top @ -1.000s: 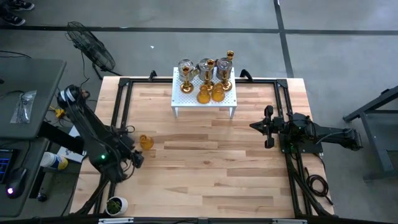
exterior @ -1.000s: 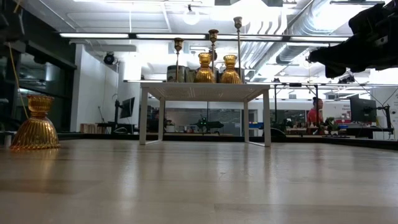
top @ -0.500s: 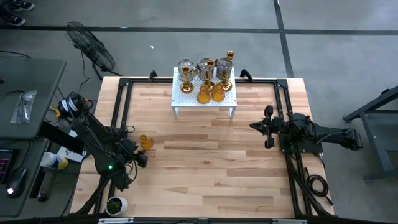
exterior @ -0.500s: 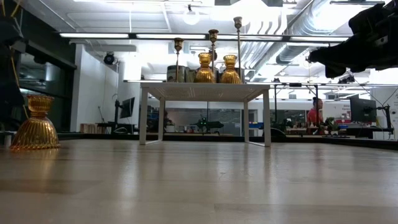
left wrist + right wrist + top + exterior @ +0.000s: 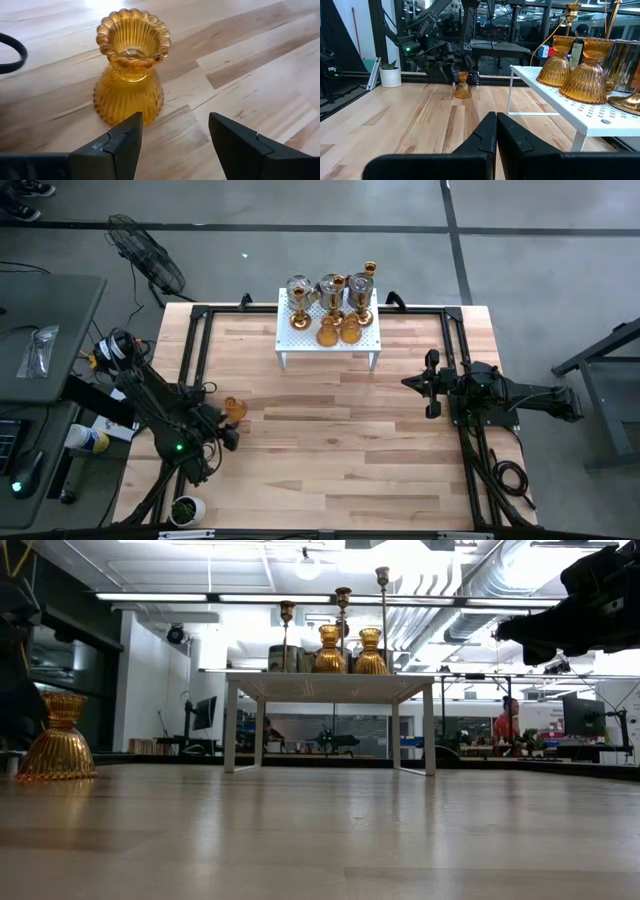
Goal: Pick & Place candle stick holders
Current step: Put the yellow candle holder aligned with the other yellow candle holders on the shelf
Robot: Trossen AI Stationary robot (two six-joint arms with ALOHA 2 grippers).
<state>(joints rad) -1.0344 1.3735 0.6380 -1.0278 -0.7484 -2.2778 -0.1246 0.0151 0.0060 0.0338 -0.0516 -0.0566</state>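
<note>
Hovering low at the table's left edge, the left gripper has its fingers spread and empty, and just ahead of them one amber glass holder stands upright on the wooden table, apart from both fingertips. Further along, the other candle stick holders crowd together on the white perforated stand at the far edge. Over on the right, the right gripper waits with fingers pressed together on nothing.
</note>
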